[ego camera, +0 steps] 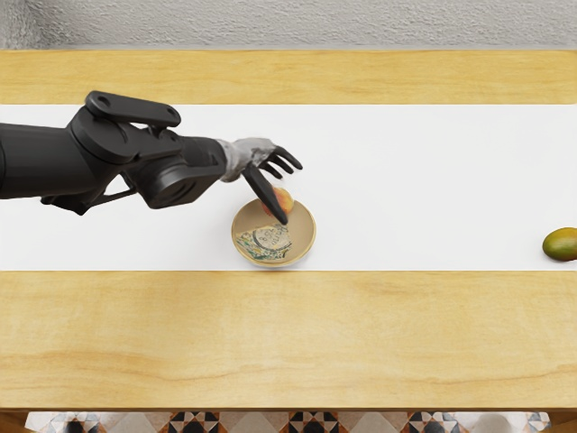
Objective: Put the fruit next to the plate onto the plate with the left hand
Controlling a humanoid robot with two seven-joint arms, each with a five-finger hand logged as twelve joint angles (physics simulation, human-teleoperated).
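1. The left arm [108, 162], dark and bulky, comes in from the left edge and reaches over the white runner [433, 180] that lies along the middle of the wooden table [288, 334].
2. The left hand [263, 165] hangs over the far rim of the plate [302, 242]. Its fingers are spread wide and grip nothing: several point right, and one long dark finger [267, 192] slants down across the plate's upper part.
3. The fruit [284, 198], round and coloured red and yellow, lies on the plate against its far rim. The slanting finger crosses in front of its left side; whether it touches the fruit cannot be told.
4. The plate is a round, tan dish. In its near-left part lies a patch of green, blue and pale markings; it is too small to tell whether any of it is writing.
5. A second fruit [561, 244], green with a reddish-orange blush, sits at the right edge on the runner's near border, well apart from the plate.
6. A grey, rough wall runs behind the table, and patterned floor tiles show along the bottom edge.
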